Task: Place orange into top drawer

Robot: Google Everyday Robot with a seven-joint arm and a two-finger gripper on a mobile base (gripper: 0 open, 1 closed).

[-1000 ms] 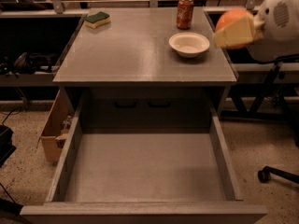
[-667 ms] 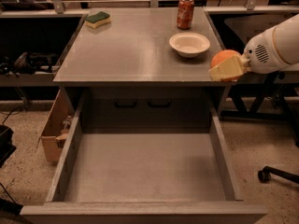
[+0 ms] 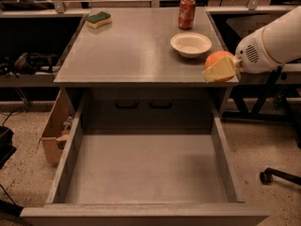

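One orange (image 3: pixel 217 59) is counted at the right of the frame. One pincer (image 3: pixel 220 69) is seen clasped about it, at the right front corner of the one table (image 3: pixel 131 51). One white arm (image 3: pixel 275 41) is seen entering from the right edge. One top drawer (image 3: pixel 225 159) is found, pulled open across the lower half. On the table are counted one white bowl (image 3: pixel 190 44), one red soda can (image 3: pixel 186 12) and, at upper left, one sponge (image 3: pixel 99 19). Two dark handles (image 3: pixel 126 105) (image 3: pixel 160 104) are counted on the front behind the drawer. One cardboard box (image 3: pixel 51 133) is noted at the left, and one caster wheel (image 3: pixel 265 177) at lower right.
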